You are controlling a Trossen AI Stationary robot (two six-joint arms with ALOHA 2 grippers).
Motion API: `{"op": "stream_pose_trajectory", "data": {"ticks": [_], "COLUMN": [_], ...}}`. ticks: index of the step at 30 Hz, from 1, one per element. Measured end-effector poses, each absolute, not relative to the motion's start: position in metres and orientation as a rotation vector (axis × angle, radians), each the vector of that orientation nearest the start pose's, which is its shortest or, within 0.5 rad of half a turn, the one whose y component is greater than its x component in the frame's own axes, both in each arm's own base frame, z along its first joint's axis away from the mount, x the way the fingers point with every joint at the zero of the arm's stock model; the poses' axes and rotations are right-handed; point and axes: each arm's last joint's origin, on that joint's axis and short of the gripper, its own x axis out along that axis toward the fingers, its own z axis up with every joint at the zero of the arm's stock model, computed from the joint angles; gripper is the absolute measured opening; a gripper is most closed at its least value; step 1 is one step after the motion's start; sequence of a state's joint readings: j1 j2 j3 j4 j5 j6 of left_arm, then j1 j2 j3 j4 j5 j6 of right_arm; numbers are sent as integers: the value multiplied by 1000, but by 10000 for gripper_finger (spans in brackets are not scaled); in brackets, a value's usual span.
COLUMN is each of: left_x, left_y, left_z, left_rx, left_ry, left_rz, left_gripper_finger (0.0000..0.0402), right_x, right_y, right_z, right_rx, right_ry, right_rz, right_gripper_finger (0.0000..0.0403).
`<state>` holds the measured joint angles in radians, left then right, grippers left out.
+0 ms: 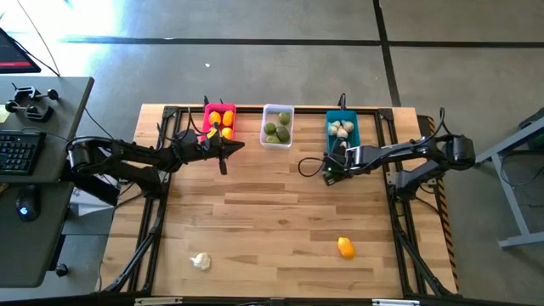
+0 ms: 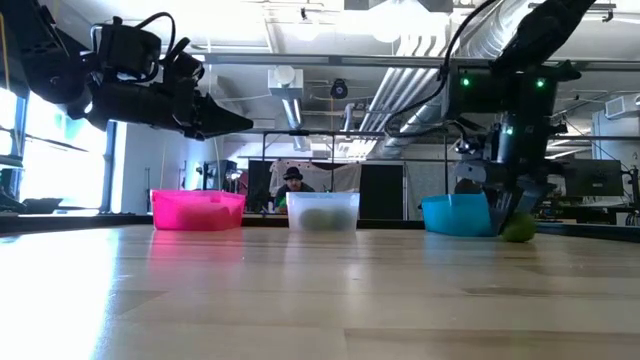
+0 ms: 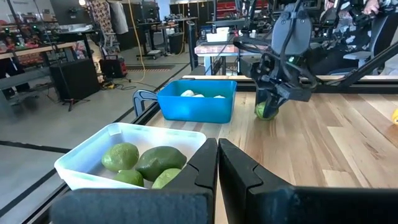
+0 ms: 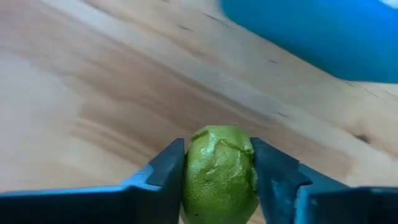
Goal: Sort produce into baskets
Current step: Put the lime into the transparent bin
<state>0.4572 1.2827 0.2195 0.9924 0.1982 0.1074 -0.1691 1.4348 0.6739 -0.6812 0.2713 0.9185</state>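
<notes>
Three baskets sit in a row along the far edge of the wooden table: pink basket, white basket, teal basket. Pink one holds yellow-orange lemons; white one holds green limes; teal one holds off-white garlic pieces.

Right gripper is down at the table surface just in front of the teal basket, on its near side. Fingers are clamped on a lime, one pad pressed to each side of it. Low view shows that lime at table level beside the teal basket's corner; left wrist view shows the same, lime under the dark gripper head, next to the basket.

Left gripper hangs raised above the table, just in front of the pink basket, pointing toward the white one. Fingers are closed together, nothing between them.

Two loose pieces lie well apart from the baskets near the front edge: a garlic at front left, a lemon front right of centre.

A person shows in the room behind the white basket in the low view.
</notes>
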Motion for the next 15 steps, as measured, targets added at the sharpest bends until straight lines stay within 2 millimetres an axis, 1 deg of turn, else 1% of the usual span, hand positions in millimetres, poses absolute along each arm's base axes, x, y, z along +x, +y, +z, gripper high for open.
{"op": "stream_pose_trajectory", "data": {"ticks": [2, 3, 6, 9, 11, 13, 15], "left_x": [193, 193, 193, 193, 193, 193, 193], "left_y": [89, 89, 89, 89, 89, 89, 89], "left_z": [165, 165, 165, 165, 165, 165, 165], "left_rx": [84, 84, 76, 63, 64, 65, 65], "left_ry": [81, 81, 80, 78, 78, 78, 79], "left_rz": [255, 255, 255, 255, 255, 256, 255], "left_gripper_finger": [0, 0, 0, 0, 0, 0, 0], "right_x": [215, 218, 232, 249, 262, 273, 282], "right_y": [-43, -43, -42, -42, -46, -54, -65], "right_z": [145, 146, 149, 157, 166, 176, 183], "right_rx": [657, 651, 645, 588, 545, 509, 467], "right_ry": [1150, 1134, 1042, 886, 743, 585, 487], "right_rz": [-934, -898, -769, -639, -577, -556, -553], "right_gripper_finger": [119, 111, 110, 110, 110, 111, 112]}}
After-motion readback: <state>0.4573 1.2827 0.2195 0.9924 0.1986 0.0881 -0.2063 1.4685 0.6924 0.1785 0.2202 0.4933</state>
